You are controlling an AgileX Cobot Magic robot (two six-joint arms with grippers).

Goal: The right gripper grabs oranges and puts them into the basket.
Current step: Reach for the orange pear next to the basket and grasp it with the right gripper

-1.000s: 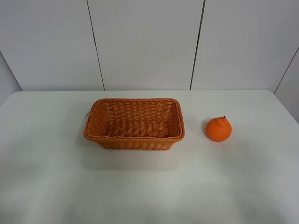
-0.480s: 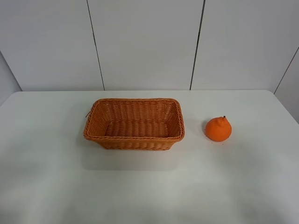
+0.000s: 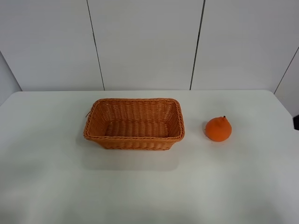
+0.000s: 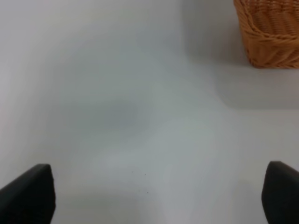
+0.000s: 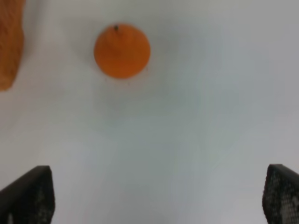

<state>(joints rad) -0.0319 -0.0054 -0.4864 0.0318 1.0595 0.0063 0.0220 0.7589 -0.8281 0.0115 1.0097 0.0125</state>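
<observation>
The orange (image 3: 218, 129) sits on the white table to the right of the wicker basket (image 3: 135, 142), which holds nothing. In the right wrist view the orange (image 5: 122, 50) lies ahead of my right gripper (image 5: 154, 198), whose fingers are spread wide with nothing between them; a corner of the basket (image 5: 9, 42) shows beside it. A small black part of the right arm (image 3: 296, 122) shows at the right edge of the exterior high view. My left gripper (image 4: 154, 198) is open over bare table, with a corner of the basket (image 4: 271, 37) ahead of it.
The white table (image 3: 149, 186) runs back to a white panelled wall (image 3: 145, 42). Nothing else stands on the table.
A black part of the right arm has come into sight at the right edge of the exterior high view. The orange and basket have not moved.
</observation>
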